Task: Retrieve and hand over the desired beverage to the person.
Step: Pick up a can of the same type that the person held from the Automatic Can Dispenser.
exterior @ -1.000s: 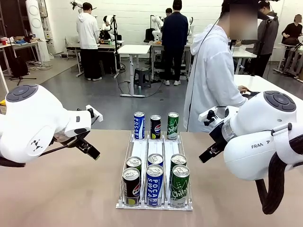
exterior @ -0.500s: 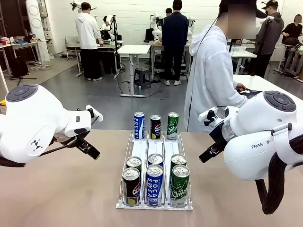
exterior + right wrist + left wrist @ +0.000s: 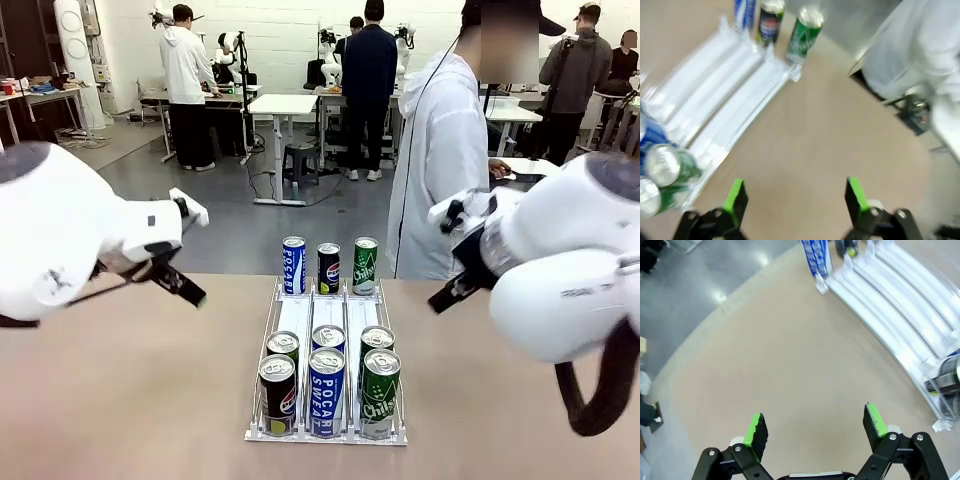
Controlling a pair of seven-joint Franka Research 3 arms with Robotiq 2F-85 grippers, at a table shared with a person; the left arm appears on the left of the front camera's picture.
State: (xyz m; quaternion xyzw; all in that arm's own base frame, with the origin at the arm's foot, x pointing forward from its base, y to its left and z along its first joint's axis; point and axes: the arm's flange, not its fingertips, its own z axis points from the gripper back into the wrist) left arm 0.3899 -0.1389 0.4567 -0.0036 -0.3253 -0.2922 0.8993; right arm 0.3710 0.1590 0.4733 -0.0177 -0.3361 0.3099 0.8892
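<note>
Front view: the table (image 3: 130, 400) lies bare and tan on either side of the rack, with open room under both arms. The person (image 3: 440, 160) in the white jacket stands at its far edge, ahead of the right gripper's right-hand finger. Both arms sit higher in the picture than a second ago and look smeared; the cans have not shifted. The left gripper (image 3: 815, 432) has its green pads spread wide over bare tabletop, holding nothing. The white three-lane rack (image 3: 900, 315) runs off past its right-hand finger. The right gripper (image 3: 795, 197) is likewise spread wide and empty, with the rack beyond its left-hand finger. At the rack's far end stand a blue can (image 3: 293, 265) reading POCARI, a Pepsi can (image 3: 329, 268) and a green can (image 3: 366, 266) lettered Chils. The near end repeats them, with POCARI SWEAT in the middle lane.
</note>
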